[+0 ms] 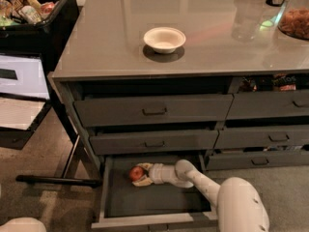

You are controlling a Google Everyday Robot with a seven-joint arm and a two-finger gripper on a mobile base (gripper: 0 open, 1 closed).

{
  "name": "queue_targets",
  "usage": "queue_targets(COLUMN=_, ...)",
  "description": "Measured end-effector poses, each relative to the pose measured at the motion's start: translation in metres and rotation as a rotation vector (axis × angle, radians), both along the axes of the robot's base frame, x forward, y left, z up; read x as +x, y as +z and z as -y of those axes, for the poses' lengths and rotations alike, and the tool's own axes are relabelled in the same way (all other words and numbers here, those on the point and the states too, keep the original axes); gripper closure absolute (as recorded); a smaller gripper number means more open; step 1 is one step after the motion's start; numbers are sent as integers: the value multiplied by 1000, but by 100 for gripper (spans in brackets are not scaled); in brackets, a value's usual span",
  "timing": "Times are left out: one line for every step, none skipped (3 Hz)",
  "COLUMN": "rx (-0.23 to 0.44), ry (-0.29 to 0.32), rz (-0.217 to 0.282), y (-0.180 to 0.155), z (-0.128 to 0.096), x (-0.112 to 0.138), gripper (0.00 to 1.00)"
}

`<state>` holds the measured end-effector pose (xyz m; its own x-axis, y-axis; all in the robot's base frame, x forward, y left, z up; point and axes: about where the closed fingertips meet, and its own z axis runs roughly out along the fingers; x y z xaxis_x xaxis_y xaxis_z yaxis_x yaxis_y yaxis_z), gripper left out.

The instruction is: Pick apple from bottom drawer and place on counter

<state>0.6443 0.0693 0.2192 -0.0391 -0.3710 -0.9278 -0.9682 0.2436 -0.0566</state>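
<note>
The apple (136, 173), small and red, is at the back left of the open bottom drawer (154, 202). My gripper (143, 174) reaches into the drawer from the right. Its pale fingers (145, 166) close around the apple's right side, one above and one below. The apple is a little off the drawer floor. My white arm (227, 197) runs from the lower right into the drawer. The glossy grey counter (111, 37) tops the cabinet above.
A white bowl (164, 38) stands on the counter. A black bin of groceries (34, 13) is at the far left. A glass and a dish of food (294, 21) stand at the counter's right. The two drawers above (154, 111) overhang the open one.
</note>
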Motion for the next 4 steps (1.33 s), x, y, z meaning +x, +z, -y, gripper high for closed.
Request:
queue_targets(rx=3, ry=68, rz=6, y=35, z=27, x=-14, gripper=100)
queue_targets(rx=-7, ry=143, rz=6, y=64, z=57, x=-20, gripper=100)
queue_targets(rx=-36, ry=191, rz=11, y=92, z=90, x=-30, gripper=100)
queue_targets(rx=-79, ry=263, rz=15, y=127, z=118, x=-41, gripper=100)
